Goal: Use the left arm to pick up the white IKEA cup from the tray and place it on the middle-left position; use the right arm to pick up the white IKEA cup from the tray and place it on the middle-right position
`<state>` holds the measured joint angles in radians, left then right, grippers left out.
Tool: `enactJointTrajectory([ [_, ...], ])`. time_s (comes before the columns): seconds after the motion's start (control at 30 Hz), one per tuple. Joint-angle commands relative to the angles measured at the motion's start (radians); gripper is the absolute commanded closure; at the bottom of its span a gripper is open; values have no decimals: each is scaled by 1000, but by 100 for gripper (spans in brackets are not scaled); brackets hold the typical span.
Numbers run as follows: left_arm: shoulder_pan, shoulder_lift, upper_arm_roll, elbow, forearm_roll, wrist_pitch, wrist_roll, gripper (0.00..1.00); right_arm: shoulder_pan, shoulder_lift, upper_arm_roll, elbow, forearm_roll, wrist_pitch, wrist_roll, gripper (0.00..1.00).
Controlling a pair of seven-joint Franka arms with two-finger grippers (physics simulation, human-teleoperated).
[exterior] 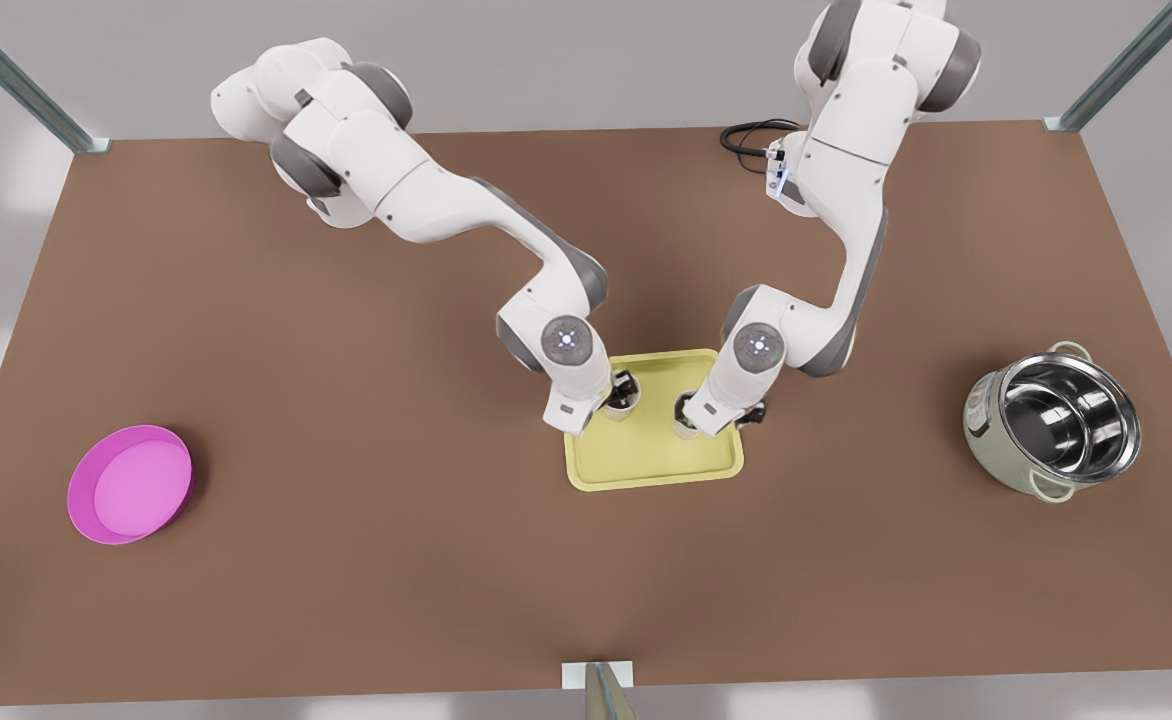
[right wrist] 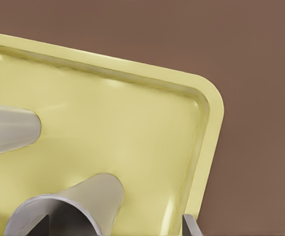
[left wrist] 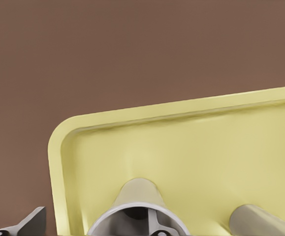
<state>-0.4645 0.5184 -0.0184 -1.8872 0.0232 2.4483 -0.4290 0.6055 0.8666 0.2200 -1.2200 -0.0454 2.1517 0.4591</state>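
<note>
White IKEA cups stood upright side by side on the pale yellow tray at mid-table, long axes vertical and mouths up: the left cup under the left gripper, the right cup under the right gripper. Each gripper had one finger inside its cup's mouth and one outside, astride the wall; whether either had clenched could not be told. A thin-wall pinch risked a cup tilting or slipping on the lift, and the close-set arms could bump each other or catch the tray rim.
</note>
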Motion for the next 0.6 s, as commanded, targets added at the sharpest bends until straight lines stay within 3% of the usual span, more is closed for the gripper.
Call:
enactJointTrajectory([
  [0.0,-6,3,0,0,1,86,-116,10,0,0,1,-1,1,7,171,0],
  [0.03,-6,2,0,-1,3,84,-116,21,0,0,1,-1,1,7,171,0],
  [0.07,-6,-1,2,-1,6,80,-113,47,10,0,1,-1,1,7,179,0],
  [0.1,-6,-4,2,-1,6,77,-108,63,14,0,1,-4,1,7,179,0],
  [0.13,-6,-4,2,-1,6,77,-108,76,14,2,1,-7,-1,7,178,0],
  [0.2,-6,-8,3,0,4,75,-114,92,28,12,1,-9,-4,7,178,0],
  [0.27,-6,-14,5,-1,6,72,-117,97,28,15,1,-10,-8,10,174,0],
  [0.5,-3,-90,18,0,6,-45,-112,98,43,32,-2,-12,-10,10,170,1],
  [0.53,6,-101,37,-1,6,-58,-71,98,43,35,-2,-12,-11,10,170,4],
  [0.57,7,-118,97,-6,4,-95,45,98,43,38,-2,-12,-10,10,171,18],
])
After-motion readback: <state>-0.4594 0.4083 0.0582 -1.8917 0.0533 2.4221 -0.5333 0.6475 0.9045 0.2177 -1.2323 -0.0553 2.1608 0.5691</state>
